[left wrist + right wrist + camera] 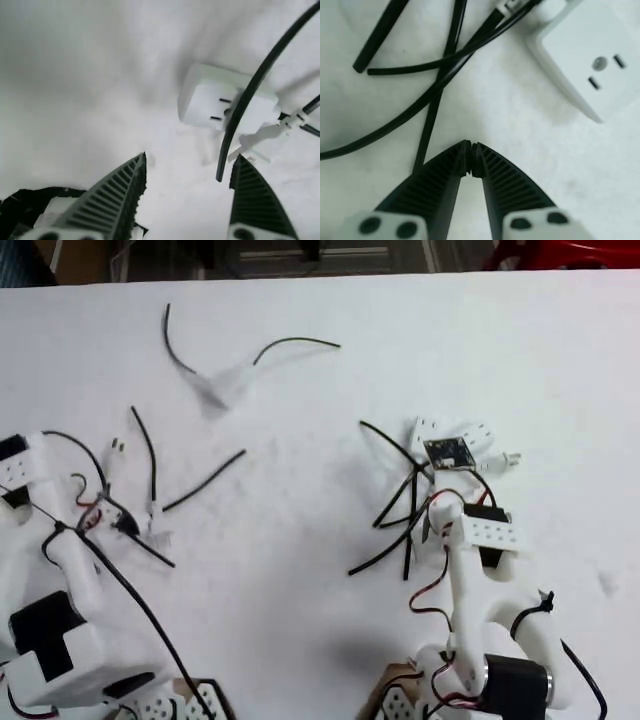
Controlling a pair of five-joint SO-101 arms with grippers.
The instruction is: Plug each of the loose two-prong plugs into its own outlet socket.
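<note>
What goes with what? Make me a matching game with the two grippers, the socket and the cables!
Things:
1. left gripper
2. right gripper
3. outlet socket
4. cables

Colour or state:
A. black
B. open
C. white
D. shut

Pairs: 1-B, 2-D, 3-C, 4-A.

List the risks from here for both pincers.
1. A black cord lies across the white outlet socket ahead of the open left pincer; closing could catch the cord instead.
2. The shut right pincer sits beside tangled cords near the outlet socket; moving could snag them and drag the socket.
</note>
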